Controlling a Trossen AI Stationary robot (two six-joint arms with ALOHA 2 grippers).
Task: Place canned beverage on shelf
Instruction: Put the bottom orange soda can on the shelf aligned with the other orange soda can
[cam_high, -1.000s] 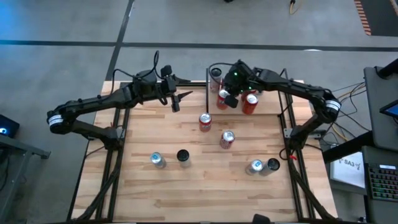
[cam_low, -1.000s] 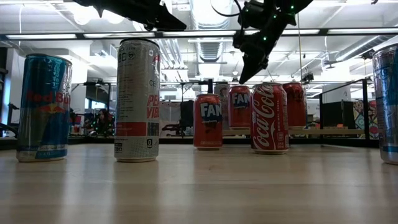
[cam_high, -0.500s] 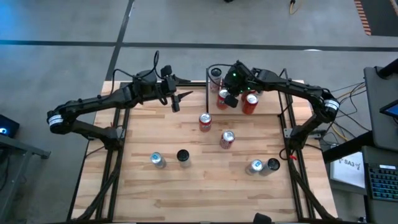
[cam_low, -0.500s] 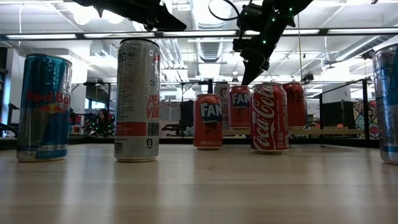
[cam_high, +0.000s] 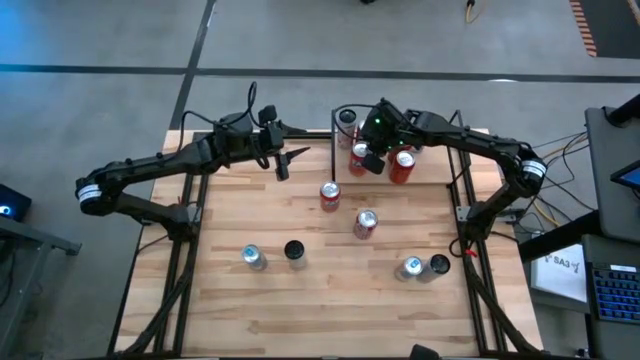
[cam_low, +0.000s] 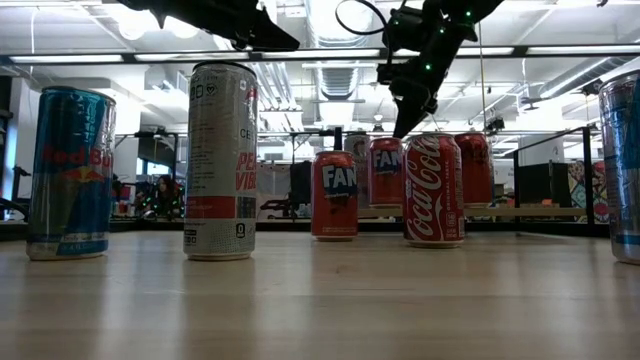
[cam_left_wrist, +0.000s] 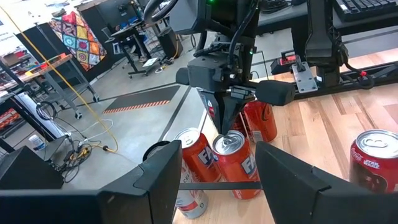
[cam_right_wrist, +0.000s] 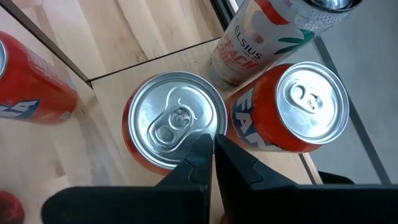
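Hovering my right hand (cam_right_wrist: 210, 144), fingers pressed together and empty, just above an orange Fanta can (cam_right_wrist: 174, 121) standing on the shelf (cam_high: 343, 148), I judged that placement finished; next I needed to withdraw clear, left hand (cam_high: 284, 158) waiting half spread.

On the worktop (cam_high: 300, 300), the shelf (cam_high: 425, 135) sits at the far right corner with five cans on it. The right hand (cam_high: 366, 160) hangs over the shelf's near-left can (cam_right_wrist: 174, 124); the left hand (cam_high: 284, 160) hovers left of the shelf. Six more cans stand nearer.
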